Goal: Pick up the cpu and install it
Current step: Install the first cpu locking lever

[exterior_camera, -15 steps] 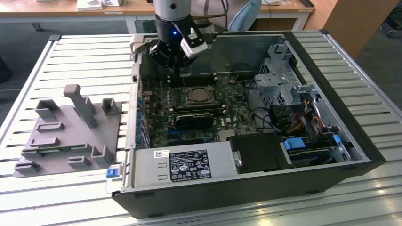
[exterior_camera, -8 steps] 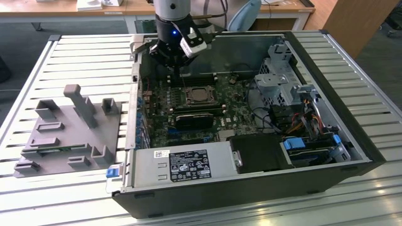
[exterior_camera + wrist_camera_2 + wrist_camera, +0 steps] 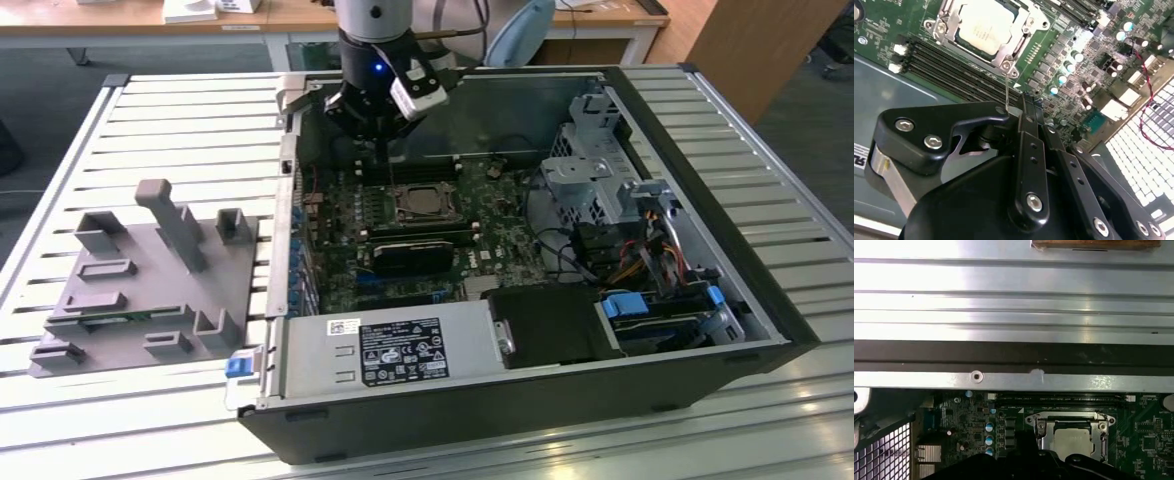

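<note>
silver cpu (image 3: 985,24) (green motherboard (image 3: 1064,45))

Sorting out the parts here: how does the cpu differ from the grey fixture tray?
The cpu is a flat, shiny silver square; the fixture tray is matte grey with upright posts. The cpu sits in the motherboard socket inside the computer case; the tray lies outside it, on the slatted table.

An open computer case (image 3: 747,300) lies at centre-right of the exterior view on a slatted metal table (image 3: 174,130). A grey plastic fixture tray (image 3: 147,290) sits at left; a black, possibly heatsink, block (image 3: 420,255) lies mid-case.
</note>
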Available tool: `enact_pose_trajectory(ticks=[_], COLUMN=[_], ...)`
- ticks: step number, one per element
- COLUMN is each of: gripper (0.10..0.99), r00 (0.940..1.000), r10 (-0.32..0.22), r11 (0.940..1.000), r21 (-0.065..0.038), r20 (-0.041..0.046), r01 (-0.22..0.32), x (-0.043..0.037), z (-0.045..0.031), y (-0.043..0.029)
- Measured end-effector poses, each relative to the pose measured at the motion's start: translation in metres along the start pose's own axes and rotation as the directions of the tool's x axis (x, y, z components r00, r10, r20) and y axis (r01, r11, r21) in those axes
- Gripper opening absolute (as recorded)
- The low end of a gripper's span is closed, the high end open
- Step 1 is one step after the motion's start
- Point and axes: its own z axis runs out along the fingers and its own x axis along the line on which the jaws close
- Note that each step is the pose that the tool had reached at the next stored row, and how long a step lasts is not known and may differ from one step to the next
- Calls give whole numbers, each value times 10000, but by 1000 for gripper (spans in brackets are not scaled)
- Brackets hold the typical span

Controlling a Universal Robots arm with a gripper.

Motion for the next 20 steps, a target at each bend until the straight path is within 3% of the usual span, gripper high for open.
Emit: enact_pose_trajectory(ticks=[20], gripper=[106], r00=[10000], r10=[0], r11=[10000], r21=[-1], r20=[1], r01=[0], x=[-73], z=[6], y=[0])
